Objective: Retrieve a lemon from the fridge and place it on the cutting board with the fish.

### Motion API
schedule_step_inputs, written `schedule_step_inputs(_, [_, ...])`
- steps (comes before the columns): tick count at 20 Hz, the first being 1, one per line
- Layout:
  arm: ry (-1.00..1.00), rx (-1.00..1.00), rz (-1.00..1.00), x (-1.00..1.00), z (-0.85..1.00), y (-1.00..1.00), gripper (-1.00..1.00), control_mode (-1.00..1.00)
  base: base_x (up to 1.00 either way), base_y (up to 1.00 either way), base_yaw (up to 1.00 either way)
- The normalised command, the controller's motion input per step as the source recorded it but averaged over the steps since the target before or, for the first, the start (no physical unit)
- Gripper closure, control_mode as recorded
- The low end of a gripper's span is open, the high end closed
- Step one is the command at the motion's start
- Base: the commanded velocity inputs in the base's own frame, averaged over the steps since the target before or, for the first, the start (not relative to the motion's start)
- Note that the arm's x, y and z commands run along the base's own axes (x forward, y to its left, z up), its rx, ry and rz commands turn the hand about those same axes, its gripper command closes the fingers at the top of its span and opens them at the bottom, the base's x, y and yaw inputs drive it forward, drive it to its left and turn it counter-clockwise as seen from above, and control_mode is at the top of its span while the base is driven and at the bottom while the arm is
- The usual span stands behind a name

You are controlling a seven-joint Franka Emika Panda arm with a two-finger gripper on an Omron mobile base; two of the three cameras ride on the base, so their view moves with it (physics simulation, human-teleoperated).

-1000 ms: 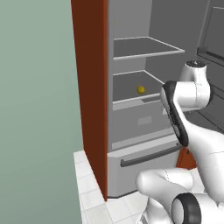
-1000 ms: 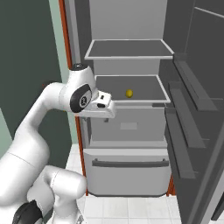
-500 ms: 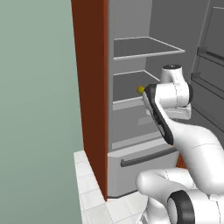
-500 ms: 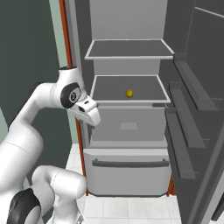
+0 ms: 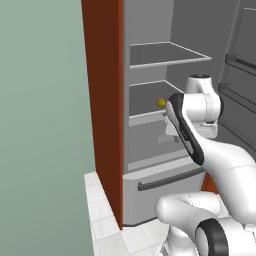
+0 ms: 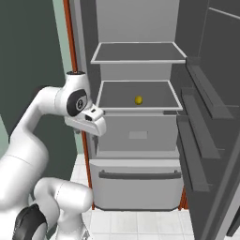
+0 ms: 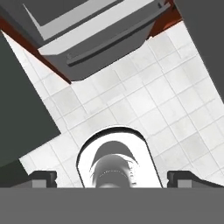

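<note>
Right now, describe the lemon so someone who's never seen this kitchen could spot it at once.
Start at the open grey fridge beside the red-brown cabinet side. Inside are two shelves; go to the lower shelf, above the bottom drawer. The lemon sits alone near its middle: a small bright yellow roundish fruit, the one spot of colour among grey surfaces.

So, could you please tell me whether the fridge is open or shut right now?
Open: the fridge shows its inner shelves, with the lemon on the lower one.
</note>
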Motion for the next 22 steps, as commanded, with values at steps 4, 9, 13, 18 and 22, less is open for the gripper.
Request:
schedule_step_inputs(4, [-0.02, -0.06, 0.10, -0.20, -0.04, 0.00, -1.00, -1.00, 0.00, 0.00, 0.00])
schedule_step_inputs(9, [0.00, 0.00, 0.00, 0.00, 0.00, 0.00, -1.00, -1.00, 0.00, 0.00, 0.00])
schedule_step_inputs(13, [0.00, 0.00, 0.00, 0.00, 0.00, 0.00, -1.00, -1.00, 0.00, 0.00, 0.00])
schedule_step_inputs(18, [0.00, 0.00, 0.00, 0.00, 0.00, 0.00, -1.00, 1.00, 0.21, -0.37, 0.08])
schedule_step_inputs(22, [0.00, 0.00, 0.00, 0.00, 0.00, 0.00, -1.00, 1.00, 0.36, -0.61, 0.23])
